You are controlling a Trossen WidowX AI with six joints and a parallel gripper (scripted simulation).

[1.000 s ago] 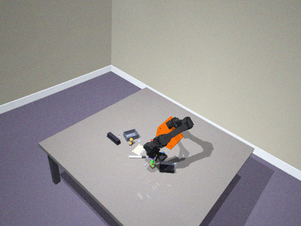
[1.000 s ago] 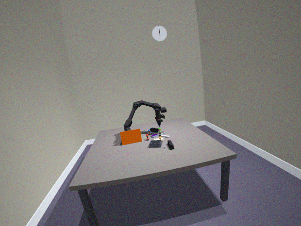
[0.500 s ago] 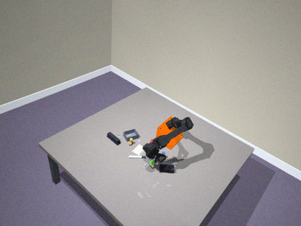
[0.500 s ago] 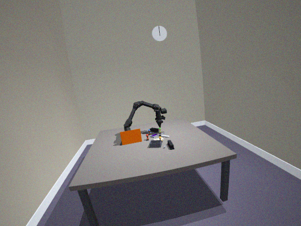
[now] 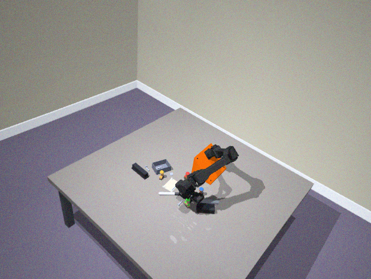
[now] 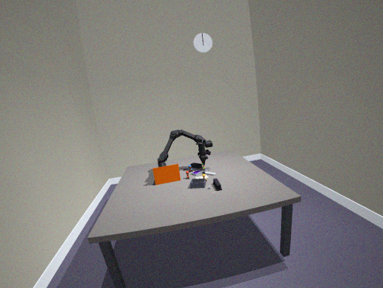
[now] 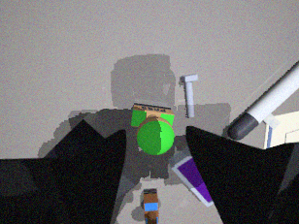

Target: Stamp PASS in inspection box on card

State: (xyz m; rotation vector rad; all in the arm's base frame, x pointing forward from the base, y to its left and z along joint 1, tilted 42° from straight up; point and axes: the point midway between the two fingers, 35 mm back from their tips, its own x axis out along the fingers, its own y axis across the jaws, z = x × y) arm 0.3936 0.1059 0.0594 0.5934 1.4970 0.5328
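My gripper (image 6: pixel 203 164) (image 7: pixel 155 133) is open, with its fingertips on either side of the green knob of a stamp (image 5: pixel 187 203) (image 7: pixel 155 138). The stamp stands upright on the bench; its label is too small to read. A gap shows between the knob and each finger. The purple ink pad (image 6: pixel 196 172) (image 7: pixel 194 180) lies beside it, partly behind the right finger in the wrist view. The cream card (image 5: pixel 170 185) (image 7: pixel 289 121) lies beyond the marker. Stamps with blue (image 5: pixel 201 189) (image 7: pixel 150 206), red (image 5: pixel 187 173) (image 6: pixel 187 172) and orange (image 5: pixel 161 172) (image 6: pixel 203 175) knobs stand around.
A white marker (image 5: pixel 167 193) (image 7: pixel 278 103) and a small T-shaped piece (image 7: pixel 189 98) lie near the green stamp. A black block (image 5: pixel 205 208) is close by. A grey tray (image 5: pixel 156 171), another black block (image 5: pixel 139 170) and an orange panel (image 5: pixel 203 167) (image 6: pixel 166 174) stand farther off.
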